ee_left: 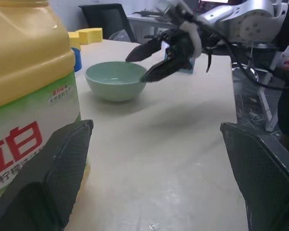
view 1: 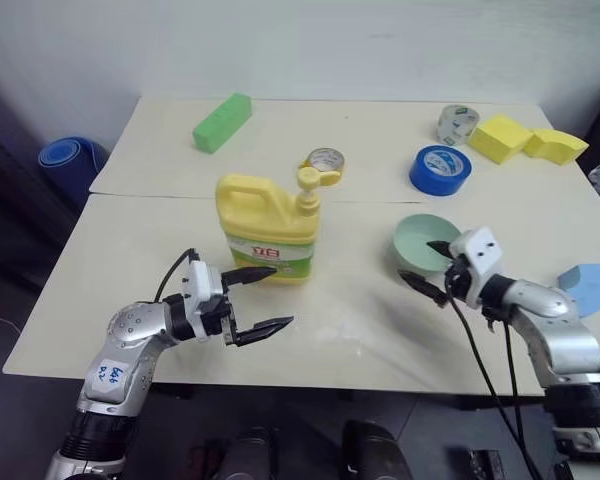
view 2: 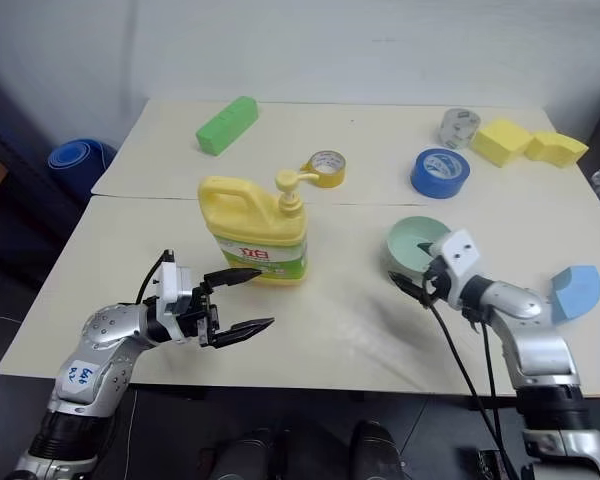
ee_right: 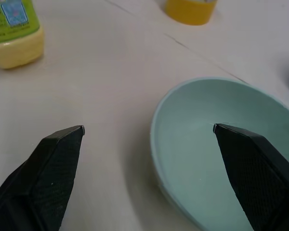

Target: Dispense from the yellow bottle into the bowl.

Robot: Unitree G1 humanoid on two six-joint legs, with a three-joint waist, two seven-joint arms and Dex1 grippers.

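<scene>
The yellow bottle (view 1: pixel 268 225), a handled jug with a pump top, stands upright mid-table. My left gripper (view 1: pixel 284 295) is open just in front of its base, the upper fingertip at the label's lower edge; in the left wrist view the bottle (ee_left: pixel 29 86) fills the space beside one finger. The pale green bowl (view 1: pixel 425 243) sits to the bottle's right. My right gripper (view 1: pixel 416 260) is open and straddles the bowl's near rim: one finger hangs over the bowl (ee_right: pixel 221 159) inside, the other over the table outside. Whether either finger touches the rim I cannot tell.
Behind the bottle lie a yellow tape roll (view 1: pixel 325 162) and a green block (view 1: pixel 223 122). A blue tape roll (view 1: pixel 440 170), a clear tape roll (view 1: pixel 457 124) and yellow sponges (view 1: pixel 525 140) sit at the back right. A blue sponge (view 1: pixel 585 288) lies near the right edge.
</scene>
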